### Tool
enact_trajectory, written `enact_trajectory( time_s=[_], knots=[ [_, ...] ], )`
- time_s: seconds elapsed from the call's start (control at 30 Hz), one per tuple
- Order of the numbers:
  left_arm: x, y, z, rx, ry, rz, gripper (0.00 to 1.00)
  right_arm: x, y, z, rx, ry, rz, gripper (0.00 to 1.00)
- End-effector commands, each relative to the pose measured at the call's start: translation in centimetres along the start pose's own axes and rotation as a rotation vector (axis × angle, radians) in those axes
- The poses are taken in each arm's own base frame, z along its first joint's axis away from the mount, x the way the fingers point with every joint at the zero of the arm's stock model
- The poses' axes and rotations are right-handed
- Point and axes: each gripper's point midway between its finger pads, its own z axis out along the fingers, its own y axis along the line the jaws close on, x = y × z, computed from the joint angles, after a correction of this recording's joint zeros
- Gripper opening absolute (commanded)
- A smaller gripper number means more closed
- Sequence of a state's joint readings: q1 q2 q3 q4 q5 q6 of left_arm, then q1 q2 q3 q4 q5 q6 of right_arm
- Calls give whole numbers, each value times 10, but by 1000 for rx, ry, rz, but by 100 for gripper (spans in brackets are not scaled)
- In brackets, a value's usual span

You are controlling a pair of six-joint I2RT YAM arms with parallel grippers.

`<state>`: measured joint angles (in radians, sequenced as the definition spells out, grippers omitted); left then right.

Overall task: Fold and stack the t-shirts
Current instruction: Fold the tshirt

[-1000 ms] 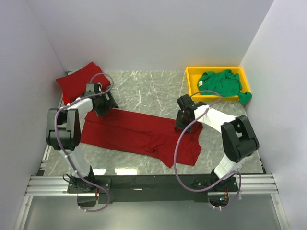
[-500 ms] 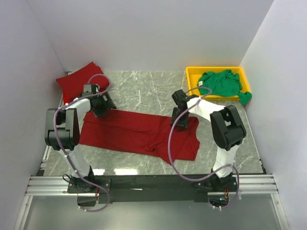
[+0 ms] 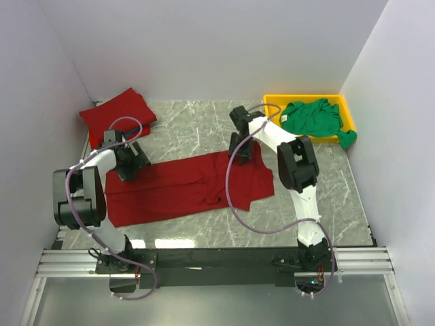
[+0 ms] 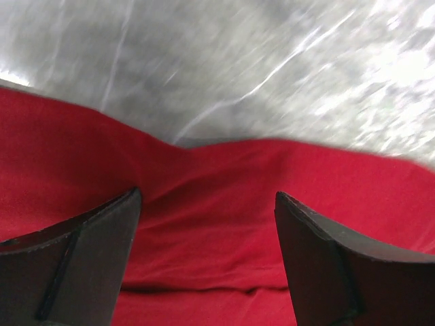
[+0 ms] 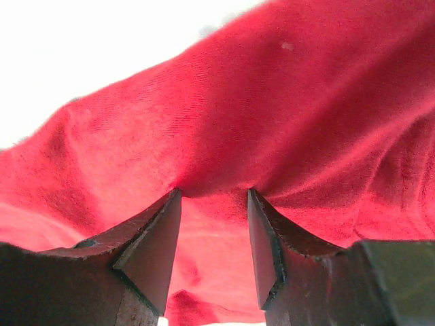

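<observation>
Pressed on and slid the dark red soft cloth t-shirt (image 3: 183, 187), spread mid grey marbled tabletop (image 3: 204, 122), with the part-open jaws of the right gripper (image 5: 214, 193); poised the left gripper (image 4: 207, 193) wide-jawed over its cloth.

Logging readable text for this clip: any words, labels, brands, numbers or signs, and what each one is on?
No text can be read in any of the views.
white tag on the green t-shirt in the yellow tray: too small to read.
dark red t-shirt, spread out: no print or label visible.
</observation>
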<state>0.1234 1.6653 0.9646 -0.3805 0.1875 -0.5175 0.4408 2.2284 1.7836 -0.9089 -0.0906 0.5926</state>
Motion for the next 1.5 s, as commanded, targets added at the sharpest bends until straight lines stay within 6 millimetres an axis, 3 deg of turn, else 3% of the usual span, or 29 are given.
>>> enact_trajectory(
  time_s=[0.0,0.03,0.2,0.3,0.37,0.4,0.47,0.57,0.73,0.9,1.03,1.17,1.47],
  knots=[
    [30,25,-13,-115,66,-23,87,-26,12,9,-2,-30,-34,51],
    [29,25,-17,-117,60,-23,87,-40,22,8,-25,-51,-36,51],
    [17,11,-42,-67,-13,-13,87,-70,41,1,-101,-113,-40,52],
    [13,3,-57,-33,-54,-2,87,-82,54,-20,-169,-172,-45,52],
    [11,-3,-68,-9,-96,6,87,-86,61,-57,-230,-259,-67,52],
    [10,-6,-72,2,-111,8,87,-92,64,-58,-239,-287,-76,52],
    [11,-15,-81,47,-139,18,87,-86,62,-85,-247,-352,-101,52],
    [24,-26,-84,90,-130,55,88,-73,51,-102,-248,-384,-97,52],
    [47,-35,-78,148,-84,87,88,-17,28,-84,-187,-299,-78,51],
    [47,-30,-66,126,-73,94,88,25,20,-63,-183,-231,-80,51],
    [42,-31,-50,113,-40,121,88,36,17,-53,-178,-206,-68,51],
    [52,-21,-31,78,33,131,88,42,14,-43,-167,-174,-68,50],
    [65,-14,-22,64,99,161,88,42,-9,-11,-60,-100,-52,50]
  ],
)
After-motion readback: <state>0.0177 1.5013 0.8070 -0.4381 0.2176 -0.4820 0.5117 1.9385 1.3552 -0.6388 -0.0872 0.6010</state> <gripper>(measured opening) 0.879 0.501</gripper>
